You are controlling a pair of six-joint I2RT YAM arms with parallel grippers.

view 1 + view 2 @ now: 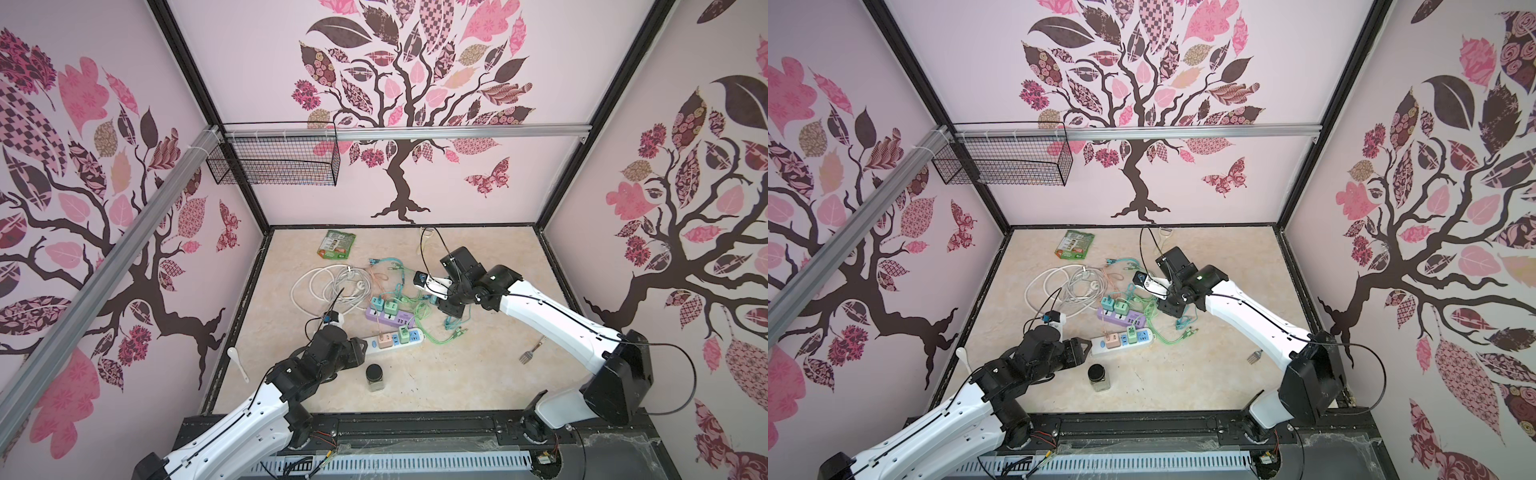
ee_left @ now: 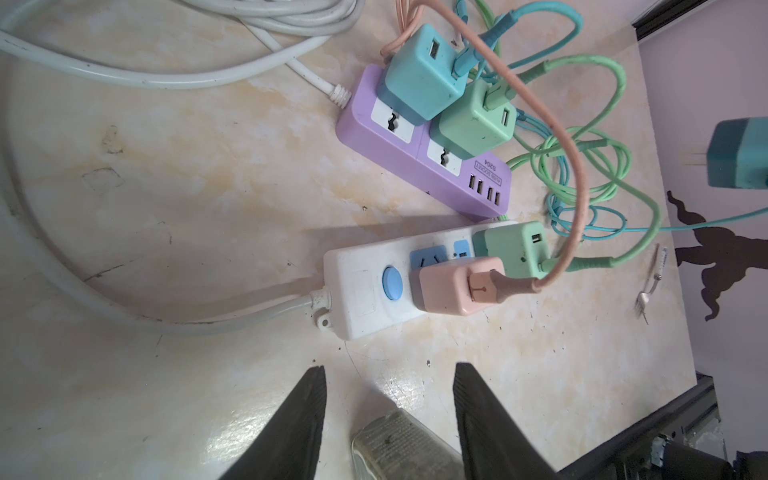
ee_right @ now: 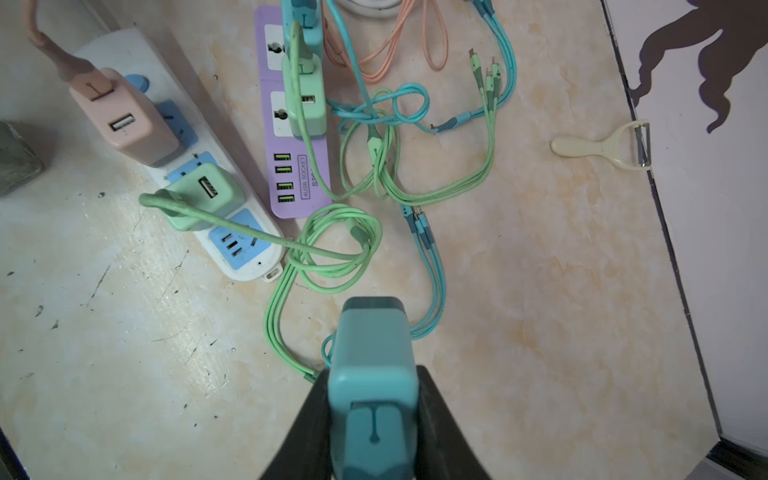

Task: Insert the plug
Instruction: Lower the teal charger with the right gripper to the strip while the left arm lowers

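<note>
My right gripper [image 3: 372,372] is shut on a teal plug [image 3: 374,349], a charger cube with a teal cable trailing from it. It hangs above the tabletop, off the end of the white power strip [image 3: 245,266] and the purple power strip [image 3: 291,199]. The left wrist view shows this plug [image 2: 737,153] in the air, prongs bare. Pink and green chargers sit in the white strip [image 2: 357,291]; teal and green ones in the purple strip [image 2: 395,153]. My left gripper [image 2: 388,368] is open and empty, close to the white strip's switch end [image 1: 374,345].
A black-lidded jar [image 1: 375,377] stands just under the left gripper [image 1: 361,348]. Tangled green, teal and pink cables [image 3: 365,187] lie beside the strips. A coiled white cord [image 1: 328,286], green packet [image 1: 338,245], fork [image 1: 532,351], spoon [image 1: 237,361] and peeler [image 3: 602,145] lie around.
</note>
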